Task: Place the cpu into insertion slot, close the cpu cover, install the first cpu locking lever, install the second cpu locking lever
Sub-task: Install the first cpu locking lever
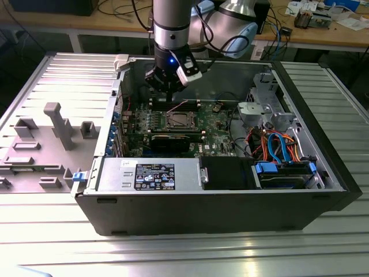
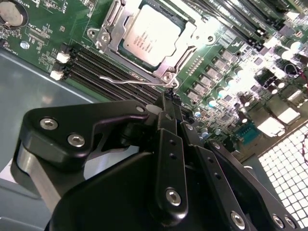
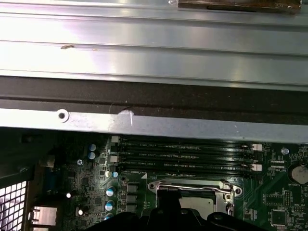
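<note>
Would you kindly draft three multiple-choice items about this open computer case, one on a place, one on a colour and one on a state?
1. Where is the cpu?
A. In the insertion slot
B. On the drive cage
C. On the grey tray

2. What colour is the motherboard?
A. Red
B. Green
C. White

3. How does the cpu cover lie?
A. Raised upright
B. Removed
C. Down over the cpu

Answers:
1 A, the cpu sits in the insertion slot.
2 B, the motherboard is green.
3 C, the cpu cover frames the chip flat.
</note>
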Tool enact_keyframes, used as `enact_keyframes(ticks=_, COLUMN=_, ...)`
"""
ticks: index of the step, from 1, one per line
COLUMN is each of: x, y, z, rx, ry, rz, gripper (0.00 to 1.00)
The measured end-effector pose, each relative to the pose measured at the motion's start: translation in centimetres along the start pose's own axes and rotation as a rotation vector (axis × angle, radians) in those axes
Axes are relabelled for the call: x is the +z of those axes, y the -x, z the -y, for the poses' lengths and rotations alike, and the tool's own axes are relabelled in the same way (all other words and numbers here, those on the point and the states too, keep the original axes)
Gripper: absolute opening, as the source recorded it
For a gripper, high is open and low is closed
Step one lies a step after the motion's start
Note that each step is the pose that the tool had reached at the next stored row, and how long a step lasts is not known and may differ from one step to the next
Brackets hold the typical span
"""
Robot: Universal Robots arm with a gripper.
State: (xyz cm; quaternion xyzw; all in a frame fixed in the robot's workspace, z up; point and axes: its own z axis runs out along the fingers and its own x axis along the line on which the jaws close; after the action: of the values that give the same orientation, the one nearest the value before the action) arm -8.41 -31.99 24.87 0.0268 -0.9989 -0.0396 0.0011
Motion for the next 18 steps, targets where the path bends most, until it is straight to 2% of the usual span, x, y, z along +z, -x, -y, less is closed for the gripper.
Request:
enact_keyframes(ticks=11, x=0.04, y=0.01, z=0.01, rx=0.001, ry=0.0021, rz=0.0001, gripper=0.11)
enact_keyframes(ticks=12, x=0.08, y=0.04, z=0.02, rx=0.003, ry=0.0118, rz=0.0009, gripper=0.11)
enact_keyframes(ticks=13, x=0.08, y=0.06, z=0.05, rx=0.005, ry=0.027, rz=0.0017, gripper=0.11)
enact_keyframes(ticks=14, x=0.1, y=0.1, z=0.05, rx=0.006, ry=0.0316, rz=0.0021, gripper=0.11)
enact_keyframes(ticks=18, x=0.25, y=0.36, z=0.09, rx=0.008, ry=0.0336, rz=0.0025, gripper=0.11)
